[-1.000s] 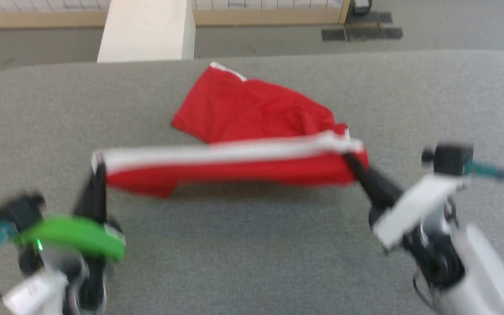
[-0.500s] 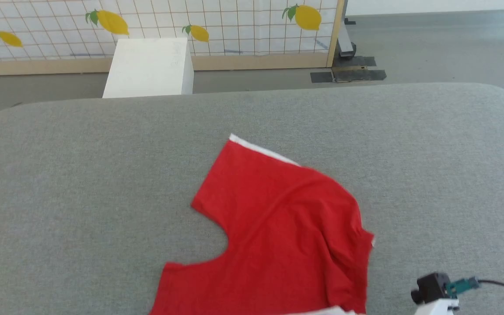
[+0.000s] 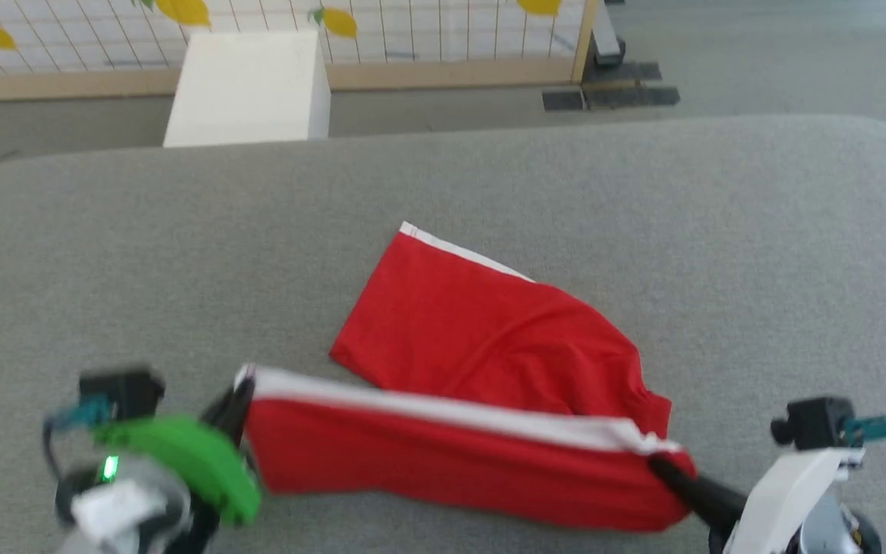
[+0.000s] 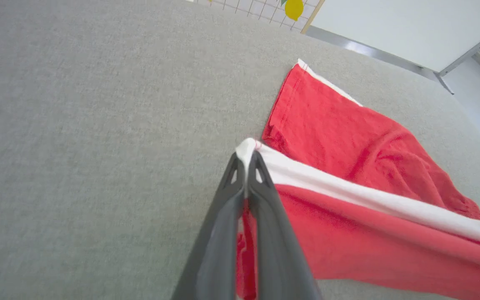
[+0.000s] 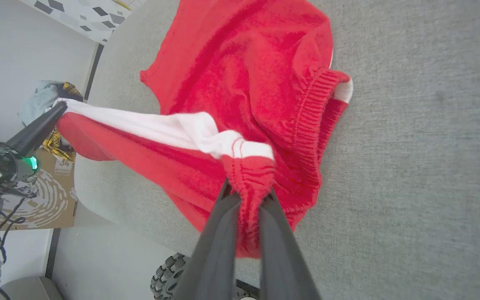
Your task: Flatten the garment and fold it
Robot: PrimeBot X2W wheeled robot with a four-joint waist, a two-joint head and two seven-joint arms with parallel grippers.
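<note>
Pinching the shorts (image 3: 489, 338) at both ends: my left gripper (image 4: 246, 156) is clamping the white-striped corner, my right gripper (image 5: 246, 192) the ribbed waistband. Box (image 5: 52, 204) print partly readable.

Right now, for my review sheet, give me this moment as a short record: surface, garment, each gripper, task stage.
surface: grey padded table
garment: red shorts; far leg lies wrinkled on the table, white-striped edge pulled taut between both grippers
left gripper: shut on the hem corner of the striped edge
right gripper: shut on the ribbed waistband end
stage: being stretched out; not yet flat
</note>
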